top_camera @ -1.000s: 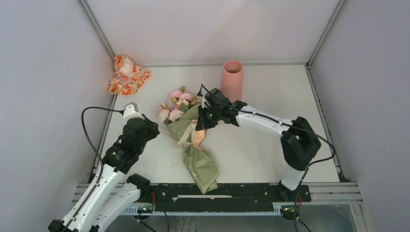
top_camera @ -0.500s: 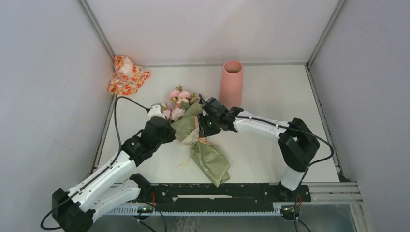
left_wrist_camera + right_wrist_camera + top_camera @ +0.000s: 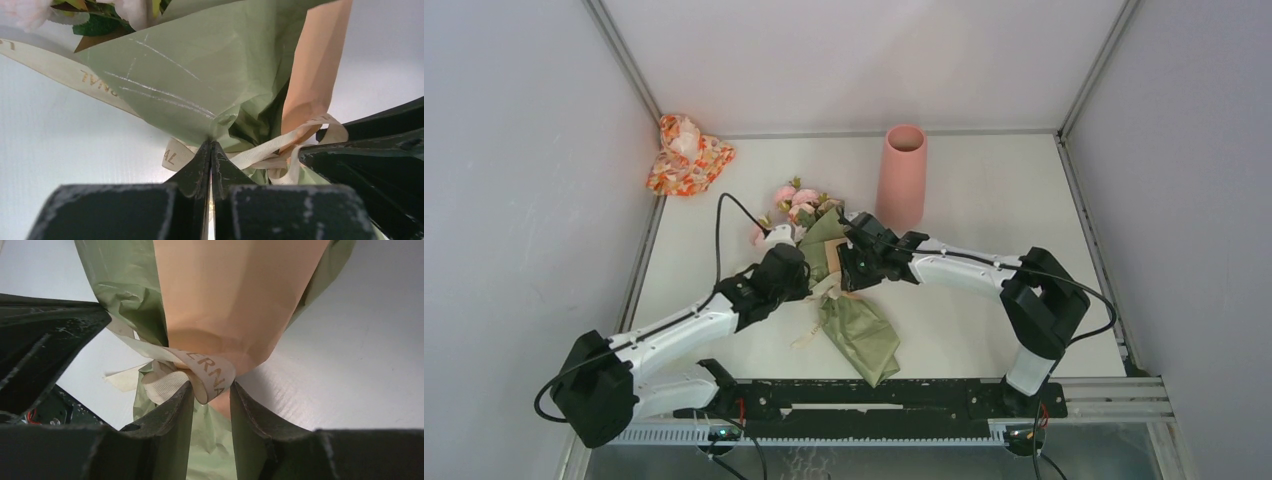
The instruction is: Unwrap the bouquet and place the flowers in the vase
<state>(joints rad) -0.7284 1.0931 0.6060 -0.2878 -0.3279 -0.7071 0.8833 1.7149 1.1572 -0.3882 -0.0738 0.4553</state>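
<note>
- Olive-green and tan paper, tied at the waist with a cream ribbon (image 3: 260,156): bouquet (image 3: 856,328) intact, flat on the table (image 3: 984,210) between the two arms, flowers (image 3: 796,203) at the far end, paper tail toward the arm bases.
- Vase (image 3: 902,178): upright near the back of the table, to the right of the flower heads and apart from them.
- Left gripper (image 3: 210,145): closed, tips meeting on the cream ribbon beside the tied waist; appears to pin the wrap in place.
- Right gripper (image 3: 212,390): narrowly parted, set at the same waist from the opposite side; printed ribbon loop lying at the gap between the tips, not visibly clamped.
- Step in hand, as judged: untying. Ribbon still knotted, wrap still closed around the stems, no stem free.
- Next move, as judged: close the right jaws on the ribbon loop or a loose tail, not on the tan paper directly behind it.
- Then pull away from the waist, holding the wrap down with the left pinch.
- Watch for the whole bundle dragging across the table instead of the knot giving; slacken and regrip in that case.
- Postpone opening the paper and lifting the stems toward the vase until after ribbon removal.
</note>
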